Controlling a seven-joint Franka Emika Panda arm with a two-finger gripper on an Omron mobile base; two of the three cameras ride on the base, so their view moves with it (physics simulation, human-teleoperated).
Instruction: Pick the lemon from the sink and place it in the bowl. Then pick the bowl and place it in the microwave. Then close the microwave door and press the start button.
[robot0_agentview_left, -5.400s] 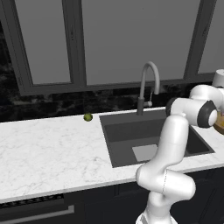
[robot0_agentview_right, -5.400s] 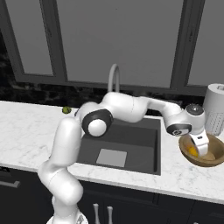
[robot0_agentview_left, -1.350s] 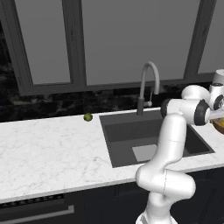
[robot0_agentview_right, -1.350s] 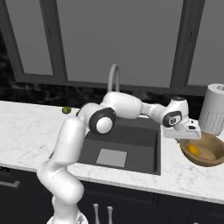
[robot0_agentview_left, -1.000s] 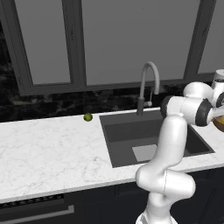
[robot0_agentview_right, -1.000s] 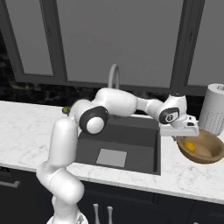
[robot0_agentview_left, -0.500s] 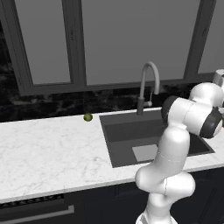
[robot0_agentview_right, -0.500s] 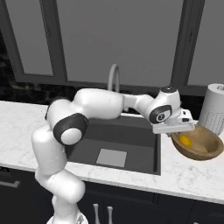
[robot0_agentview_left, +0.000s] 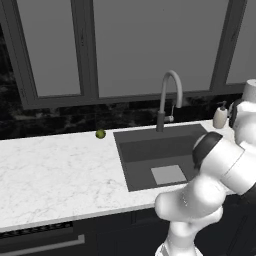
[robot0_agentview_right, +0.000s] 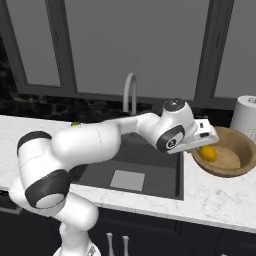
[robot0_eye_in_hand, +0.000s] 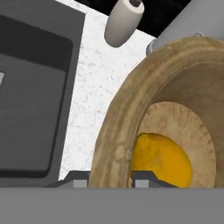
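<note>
Rim of round tan wooden bowl (robot0_agentview_right: 227, 157) pinched between pressed-together tips of white two-finger gripper (robot0_eye_in_hand: 110, 178), one tip outside the wall, one inside, at 6 o'clock in the hand view. Bowl extends away from the gripper toward 1 o'clock there; in the right base view, lies at 3 o'clock of the white hand, raised just off the white marbled counter (robot0_agentview_right: 220, 200) as far as can be judged. Small yellow-orange lemon (robot0_eye_in_hand: 161, 160) rests on the bowl floor, just beyond the inner tip, at about 1 o'clock. Dark grey rectangular sink (robot0_agentview_left: 160, 155) lies at 9 o'clock of the bowl. Microwave unseen, so carry direction cannot be told; level bowl likely matters to keep the fruit in.
</note>
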